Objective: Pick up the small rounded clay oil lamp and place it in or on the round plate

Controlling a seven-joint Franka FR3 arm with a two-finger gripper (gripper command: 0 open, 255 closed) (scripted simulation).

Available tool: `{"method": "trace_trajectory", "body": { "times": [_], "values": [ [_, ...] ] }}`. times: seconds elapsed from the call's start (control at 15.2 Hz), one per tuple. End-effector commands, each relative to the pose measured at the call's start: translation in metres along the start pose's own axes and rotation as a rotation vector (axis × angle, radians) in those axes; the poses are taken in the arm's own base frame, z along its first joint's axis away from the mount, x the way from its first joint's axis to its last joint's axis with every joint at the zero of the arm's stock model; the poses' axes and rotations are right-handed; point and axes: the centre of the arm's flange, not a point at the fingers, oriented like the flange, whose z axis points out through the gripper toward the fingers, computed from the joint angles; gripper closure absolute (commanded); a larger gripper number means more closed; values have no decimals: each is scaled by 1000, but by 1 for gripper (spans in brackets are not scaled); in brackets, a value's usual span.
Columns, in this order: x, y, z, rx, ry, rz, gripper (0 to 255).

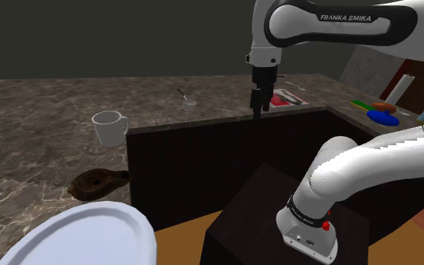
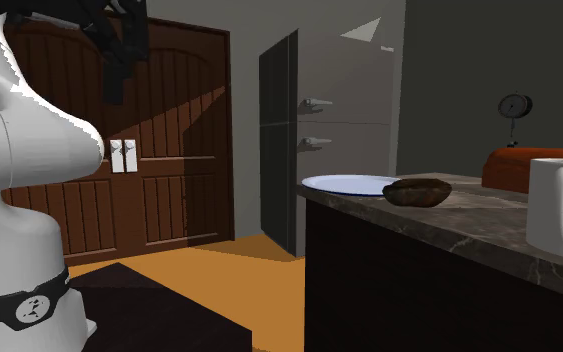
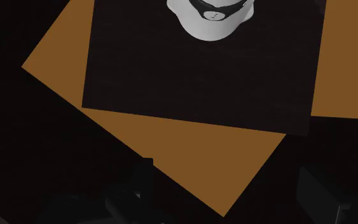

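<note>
The hand (image 1: 258,99) hangs wide and empty, high over the stand (image 1: 259,214); the brown oil lamp (image 1: 93,183) lies well away from it and lower, on the counter (image 1: 22,139) just beside the plate (image 1: 82,237). A low sweep across could clip the counter's edge or the white mug (image 1: 110,128)

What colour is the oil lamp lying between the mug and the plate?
Dark brown; the oil lamp shows best in the shoulder view.

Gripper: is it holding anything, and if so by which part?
Nothing is held. The gripper hangs open and empty above the stand. The brown oil lamp sits on the counter beside the white plate, well apart from the gripper.
</note>
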Motion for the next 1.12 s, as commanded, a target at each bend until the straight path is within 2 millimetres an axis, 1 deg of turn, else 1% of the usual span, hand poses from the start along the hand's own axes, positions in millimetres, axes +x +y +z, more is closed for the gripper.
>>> {"method": "trace_trajectory", "body": {
  "times": [0.0,0.53,1.06],
  "values": [
    [0,0,0,0,0,0,0],
    [62,-81,16,-12,36,-108,0],
    [116,-167,32,-23,72,-216,0]
  ]
}}
